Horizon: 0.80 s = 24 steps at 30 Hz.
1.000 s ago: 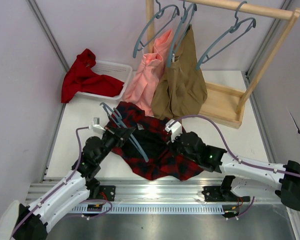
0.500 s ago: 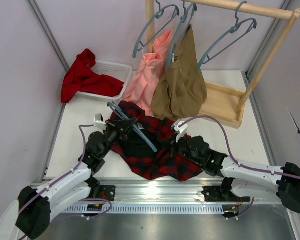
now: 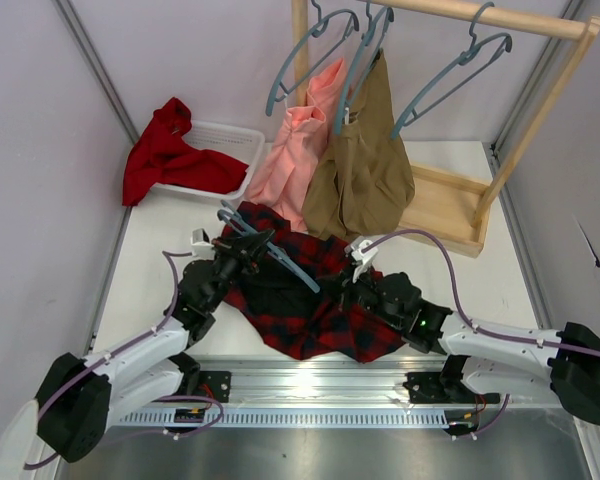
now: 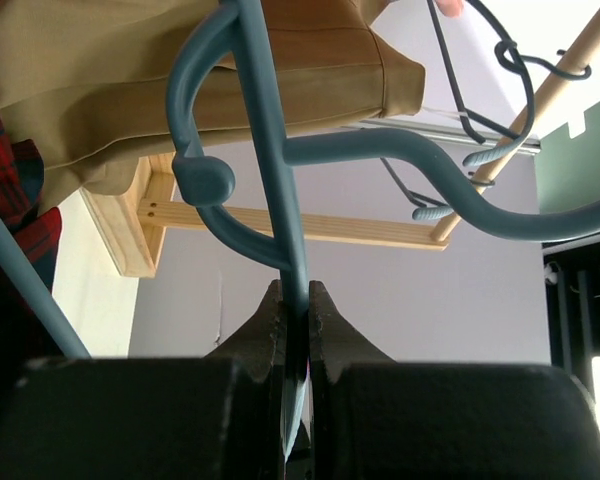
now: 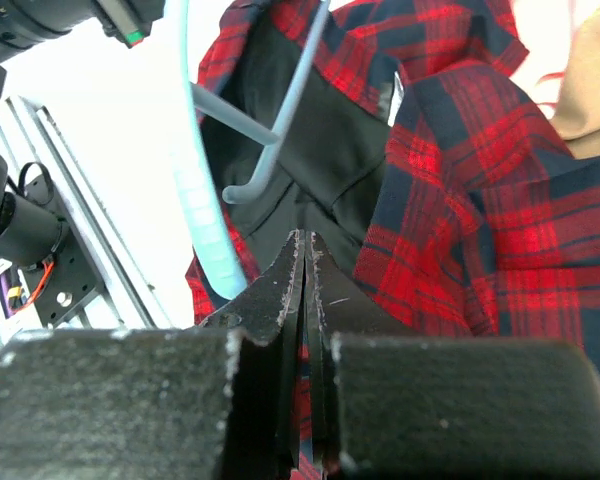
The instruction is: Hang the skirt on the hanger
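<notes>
The red-and-black tartan skirt lies crumpled on the white table between my two arms, its dark lining up. My left gripper is shut on a blue-grey hanger, which lies slanted over the skirt's left part. In the left wrist view the hanger runs up from the shut gripper. My right gripper is at the skirt's upper right edge. In the right wrist view this gripper is shut with nothing between the fingers, and the skirt and the hanger lie just ahead.
A wooden rack stands at the back right, with a tan garment and a pink garment hanging on it, plus empty hangers. A white basket with a plain red cloth sits at the back left.
My left gripper has carried the hanger a little up and to the right over the skirt. My right gripper has shifted slightly left.
</notes>
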Each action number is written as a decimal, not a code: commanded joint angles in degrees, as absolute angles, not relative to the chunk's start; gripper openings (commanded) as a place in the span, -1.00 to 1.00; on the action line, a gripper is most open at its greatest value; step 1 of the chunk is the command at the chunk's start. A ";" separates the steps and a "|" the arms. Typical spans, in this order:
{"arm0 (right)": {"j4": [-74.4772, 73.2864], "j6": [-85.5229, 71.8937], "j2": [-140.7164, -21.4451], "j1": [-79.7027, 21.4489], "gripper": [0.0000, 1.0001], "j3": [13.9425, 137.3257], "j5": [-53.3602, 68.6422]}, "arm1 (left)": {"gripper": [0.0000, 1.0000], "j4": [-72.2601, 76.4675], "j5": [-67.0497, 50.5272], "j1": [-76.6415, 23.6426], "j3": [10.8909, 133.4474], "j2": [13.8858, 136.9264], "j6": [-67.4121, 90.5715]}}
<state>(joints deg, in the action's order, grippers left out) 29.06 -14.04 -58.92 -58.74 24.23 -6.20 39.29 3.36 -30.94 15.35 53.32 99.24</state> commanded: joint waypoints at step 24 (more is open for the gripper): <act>-8.60 -5.92 -63.35 -60.73 -0.31 46.75 -12.57 | -1.00 23.06 12.39 -30.41 8.09 32.29 91.69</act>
<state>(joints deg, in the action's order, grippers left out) -0.45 -11.55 -60.99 -59.33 42.06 -11.55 29.78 10.07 -30.87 8.16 37.43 96.86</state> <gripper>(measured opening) 0.311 0.078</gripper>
